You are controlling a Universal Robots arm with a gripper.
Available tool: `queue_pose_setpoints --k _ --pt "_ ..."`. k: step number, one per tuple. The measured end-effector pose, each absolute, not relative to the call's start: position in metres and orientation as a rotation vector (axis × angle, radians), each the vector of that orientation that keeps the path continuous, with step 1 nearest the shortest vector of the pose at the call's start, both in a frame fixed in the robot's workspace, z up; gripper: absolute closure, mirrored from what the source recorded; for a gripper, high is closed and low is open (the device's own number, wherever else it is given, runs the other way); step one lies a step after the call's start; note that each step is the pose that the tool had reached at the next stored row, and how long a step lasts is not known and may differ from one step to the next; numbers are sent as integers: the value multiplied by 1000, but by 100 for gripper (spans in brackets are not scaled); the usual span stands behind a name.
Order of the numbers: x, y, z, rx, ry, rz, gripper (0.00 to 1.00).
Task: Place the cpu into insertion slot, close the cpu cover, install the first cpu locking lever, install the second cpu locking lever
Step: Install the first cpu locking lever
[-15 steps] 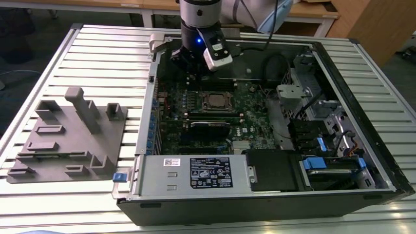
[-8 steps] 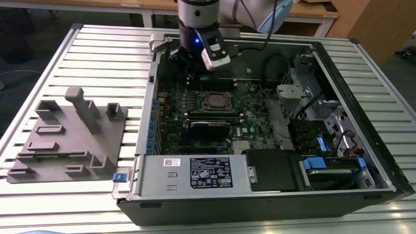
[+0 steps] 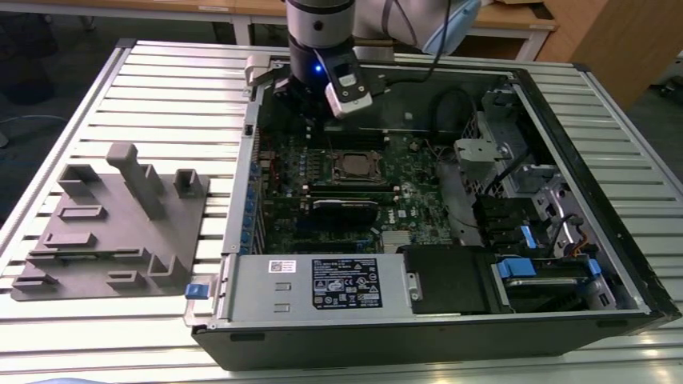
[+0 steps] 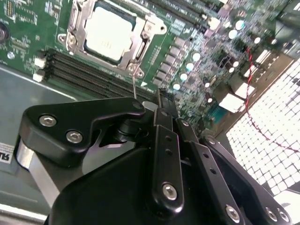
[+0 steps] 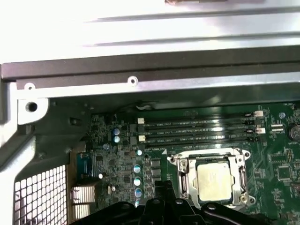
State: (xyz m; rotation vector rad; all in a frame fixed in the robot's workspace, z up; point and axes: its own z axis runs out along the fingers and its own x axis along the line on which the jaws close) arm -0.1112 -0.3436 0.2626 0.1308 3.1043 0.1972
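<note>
The cpu sits flat in the slot: light, stiff, probably fragile underneath, so I'd grip only its edges. My gripper, fingers together and empty, hangs just beside the slot.

The exterior view is looking down from high above and well in front of the gripper, taking in the whole open computer case. The 2 wrist views are peering past the gripper from close behind, on opposite sides. Both are sharing the cpu just ahead of it.
</note>
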Motion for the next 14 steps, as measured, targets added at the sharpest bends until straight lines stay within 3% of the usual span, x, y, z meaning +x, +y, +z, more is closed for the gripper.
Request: queue_pose_setpoints --k 6,14 --pt "-113 -344 261 132 3101 272 89" --pt "-115 -343 257 132 3100 286 89"
